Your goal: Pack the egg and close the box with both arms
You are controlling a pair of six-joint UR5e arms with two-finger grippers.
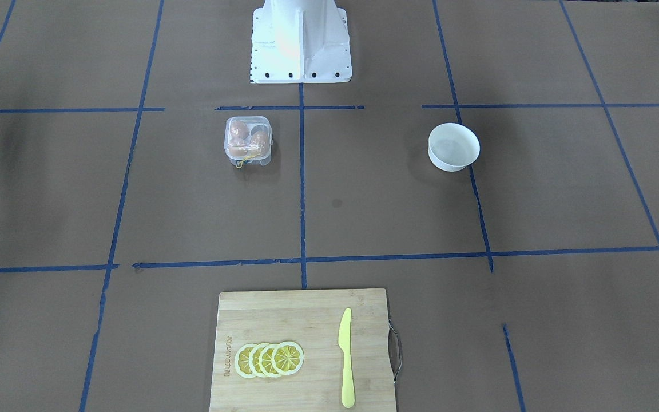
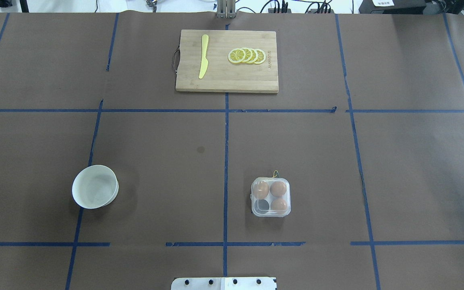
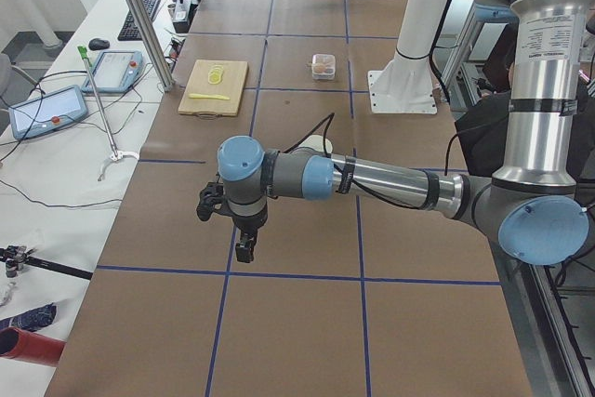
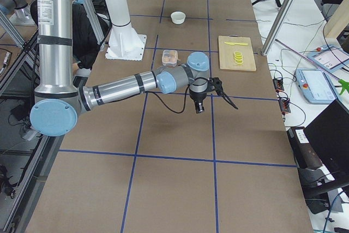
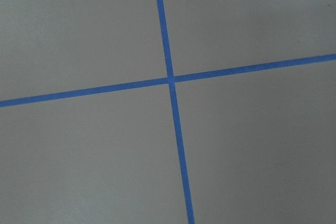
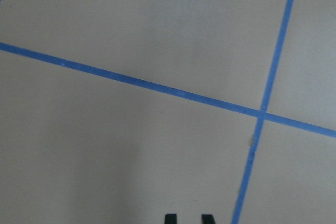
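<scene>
The clear egg box (image 2: pixel 271 197) stands right of the table's centre line with its lid down; it also shows in the front-facing view (image 1: pixel 248 141). Three brown eggs lie in it, one (image 2: pixel 278 188) at the far right; the near-left cup is empty. A yellow cord (image 2: pixel 274 174) hangs at its far side. My left gripper (image 3: pixel 244 250) hovers over bare table off to the left, and I cannot tell if it is open or shut. My right gripper (image 4: pixel 199 108) hovers off to the right, empty; its two tips (image 6: pixel 189 217) stand close together.
A white bowl (image 2: pixel 95 167) stands empty on the left. A bamboo cutting board (image 2: pixel 224 80) at the far edge carries lemon slices (image 2: pixel 247 56) and a yellow knife (image 2: pixel 204 56). The white base (image 1: pixel 301 46) stands at the near edge. Blue tape lines cross the brown table.
</scene>
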